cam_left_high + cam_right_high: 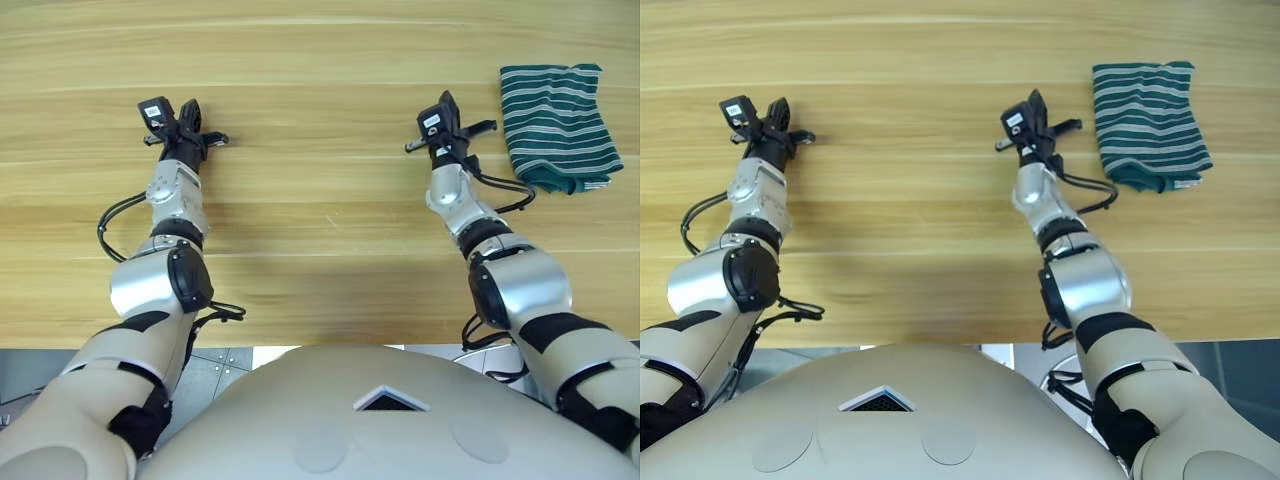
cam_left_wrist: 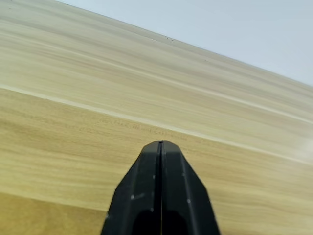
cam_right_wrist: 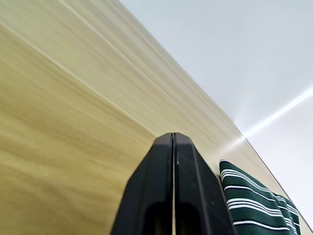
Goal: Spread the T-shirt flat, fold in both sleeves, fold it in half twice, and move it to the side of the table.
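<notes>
Left eye view: found folded green-and-white striped T-shirt [image 1: 555, 125] at right side of light wooden table [image 1: 320, 60], near right gripper [image 3: 173, 142]. Saw it and left gripper [image 2: 160, 149] pressed together, empty. Judged task complete.

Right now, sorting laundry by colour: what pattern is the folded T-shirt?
The T-shirt is dark green with thin white stripes, clearest in the left eye view.

The T-shirt [image 1: 555, 125] lay on the table [image 1: 320, 60], toward its right side; the right gripper [image 1: 447, 101] was above the table, near the T-shirt's left; the left gripper [image 1: 191, 108] was well apart, farther left.
</notes>
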You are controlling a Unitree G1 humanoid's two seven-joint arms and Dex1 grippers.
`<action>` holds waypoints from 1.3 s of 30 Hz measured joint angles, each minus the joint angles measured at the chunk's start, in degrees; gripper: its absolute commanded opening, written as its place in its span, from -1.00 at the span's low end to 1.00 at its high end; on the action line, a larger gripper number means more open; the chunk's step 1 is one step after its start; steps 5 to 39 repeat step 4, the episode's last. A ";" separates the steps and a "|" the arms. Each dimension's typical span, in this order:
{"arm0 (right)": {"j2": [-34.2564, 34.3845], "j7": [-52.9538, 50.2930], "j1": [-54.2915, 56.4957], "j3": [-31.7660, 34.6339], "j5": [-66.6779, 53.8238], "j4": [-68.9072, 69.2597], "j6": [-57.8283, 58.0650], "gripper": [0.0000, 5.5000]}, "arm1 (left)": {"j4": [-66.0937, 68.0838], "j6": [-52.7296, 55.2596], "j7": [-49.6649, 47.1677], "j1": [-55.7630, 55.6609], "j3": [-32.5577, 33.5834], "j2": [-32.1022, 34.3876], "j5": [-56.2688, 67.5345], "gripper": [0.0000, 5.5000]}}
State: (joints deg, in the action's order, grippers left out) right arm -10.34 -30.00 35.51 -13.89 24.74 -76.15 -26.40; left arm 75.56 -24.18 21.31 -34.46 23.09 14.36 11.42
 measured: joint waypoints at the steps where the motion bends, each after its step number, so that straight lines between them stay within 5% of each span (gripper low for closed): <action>1: 0.00 0.00 0.02 0.00 0.00 -0.01 0.04 -0.99 | 0.01 0.05 -0.17 -0.04 -0.04 0.01 -0.09 -1.00; 39: 0.00 0.00 0.20 -0.02 0.00 -0.05 0.51 -0.99 | 0.06 0.69 -0.82 -0.34 -0.09 0.13 -1.04 -1.00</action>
